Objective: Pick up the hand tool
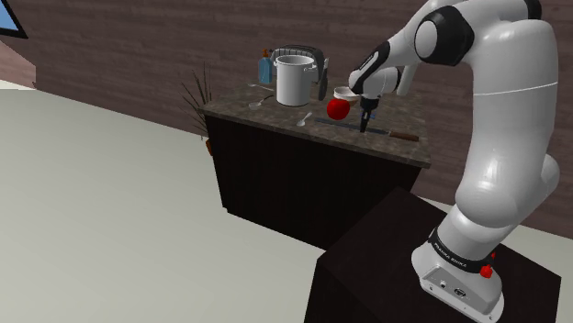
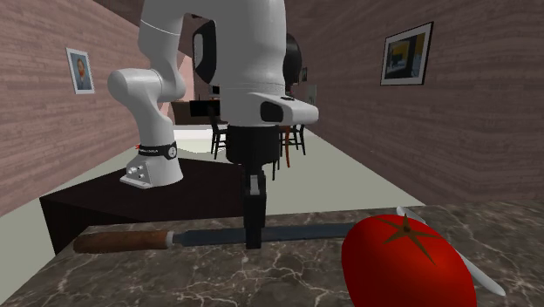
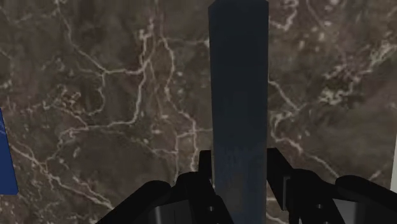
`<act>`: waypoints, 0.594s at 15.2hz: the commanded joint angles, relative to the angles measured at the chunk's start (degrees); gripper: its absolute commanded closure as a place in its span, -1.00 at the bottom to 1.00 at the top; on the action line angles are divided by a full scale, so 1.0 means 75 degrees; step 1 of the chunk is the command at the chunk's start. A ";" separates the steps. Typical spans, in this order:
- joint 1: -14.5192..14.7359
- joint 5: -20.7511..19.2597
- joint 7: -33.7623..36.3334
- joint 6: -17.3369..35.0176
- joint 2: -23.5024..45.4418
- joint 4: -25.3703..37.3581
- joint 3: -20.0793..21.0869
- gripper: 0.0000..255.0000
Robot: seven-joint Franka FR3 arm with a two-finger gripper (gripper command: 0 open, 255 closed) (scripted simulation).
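The hand tool (image 1: 390, 135) is a long dark flat blade with a brown handle (image 2: 122, 240), lying flat on the marbled countertop (image 1: 248, 112). My black gripper (image 1: 366, 128) reaches straight down onto the blade's middle. From the second exterior view, the gripper (image 2: 254, 240) stands on the blade (image 2: 305, 232), with the handle off to that view's left. In the wrist view the blade (image 3: 238, 95) runs away from the gripper (image 3: 240, 168). Both fingers (image 3: 207, 168) press against its long edges, shut on it. The tool still rests on the counter.
A red tomato (image 1: 339, 108) and a white bowl (image 1: 347, 92) sit close beside the gripper. Farther back stand a grey pot (image 1: 294, 78) and a blue bottle (image 1: 264, 69). Spoons (image 1: 306, 119) lie on the counter. My stand (image 1: 441, 275) is below the counter's edge.
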 commanded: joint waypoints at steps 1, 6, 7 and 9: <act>0.0036 -0.0074 0.0042 -0.0159 -0.0123 0.0043 -0.0049 1.00; 0.0122 -0.0261 0.0145 -0.0556 -0.0442 0.0145 -0.0163 1.00; 0.0138 -0.0297 0.0165 -0.0637 -0.0503 0.0171 -0.0183 1.00; 0.0167 -0.0367 0.0203 -0.0802 -0.0621 0.0228 -0.0222 1.00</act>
